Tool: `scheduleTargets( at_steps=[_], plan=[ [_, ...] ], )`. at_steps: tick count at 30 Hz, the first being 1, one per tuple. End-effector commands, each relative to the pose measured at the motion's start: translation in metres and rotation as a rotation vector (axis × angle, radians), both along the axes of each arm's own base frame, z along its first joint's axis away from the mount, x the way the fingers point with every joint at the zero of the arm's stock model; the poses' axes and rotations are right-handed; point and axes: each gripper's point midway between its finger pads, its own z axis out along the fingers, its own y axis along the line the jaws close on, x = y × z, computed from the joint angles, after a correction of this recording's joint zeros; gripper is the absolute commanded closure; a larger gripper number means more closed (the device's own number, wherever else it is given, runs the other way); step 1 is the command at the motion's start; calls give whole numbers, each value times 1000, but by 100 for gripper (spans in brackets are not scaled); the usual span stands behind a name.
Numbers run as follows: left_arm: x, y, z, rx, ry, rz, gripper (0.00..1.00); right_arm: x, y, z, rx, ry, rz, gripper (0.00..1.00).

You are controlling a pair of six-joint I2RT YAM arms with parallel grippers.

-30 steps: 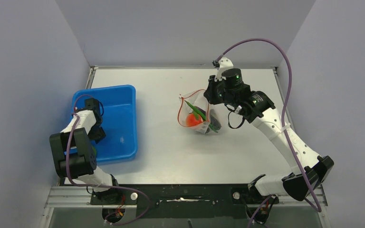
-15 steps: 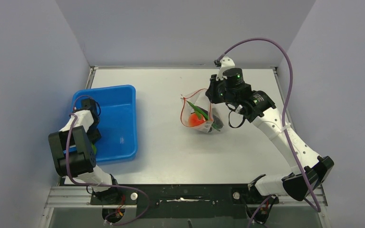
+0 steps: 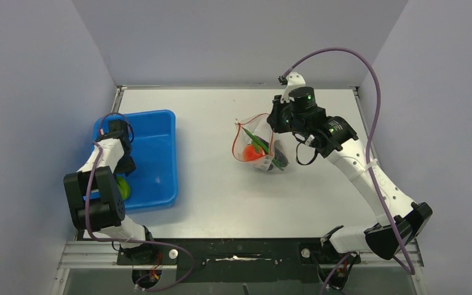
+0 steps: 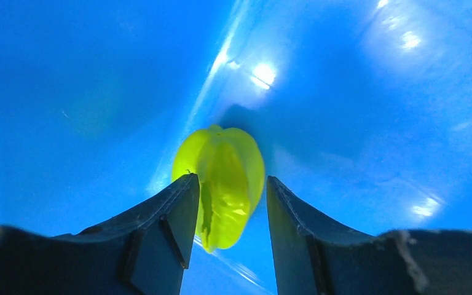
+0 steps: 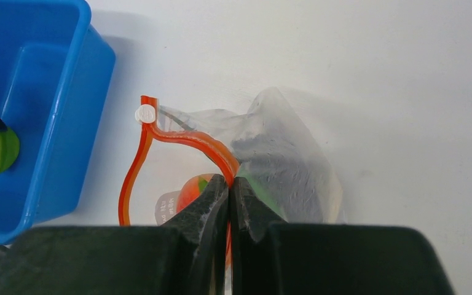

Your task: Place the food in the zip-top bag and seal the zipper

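Sticker (image 5: 166, 208) on orange fruit (image 5: 192, 187) unreadable; R gripper (image 5: 228, 184) pinches zipper (image 5: 178, 136)

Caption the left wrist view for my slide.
Left gripper straddles the lime-green fruit inside the blue tray.

A pale grey table (image 3: 221, 203) with a matte top filled the enclosure. Plain lavender-grey walls closed it in: a back wall (image 3: 239, 37), a left wall (image 3: 31, 92) and a right wall (image 3: 442, 92). A metal frame (image 3: 86, 255) ran along the table's near edge. The light was soft and even, with faint shadows on the tabletop.
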Motion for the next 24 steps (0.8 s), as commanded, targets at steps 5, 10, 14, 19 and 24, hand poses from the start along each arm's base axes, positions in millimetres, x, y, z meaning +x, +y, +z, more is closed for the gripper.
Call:
scheduleTargets(
  at_steps=[5, 10, 14, 19, 24],
  plan=[
    [44, -32, 47, -62, -189, -21, 57, 11, 2, 30, 79, -66, -43, 100],
    [45, -32, 48, -47, -193, -1, 53, 13, 7, 30, 86, -57, -31, 100],
    [29, -15, 39, -41, -177, 66, 36, 13, 7, 32, 80, -62, -27, 100],
    [6, -1, 25, -14, -133, 94, 29, 13, 6, 33, 73, -67, -24, 100],
    [-2, 5, 15, -14, -108, 82, 28, 16, 10, 32, 74, -57, -14, 100]
  ],
)
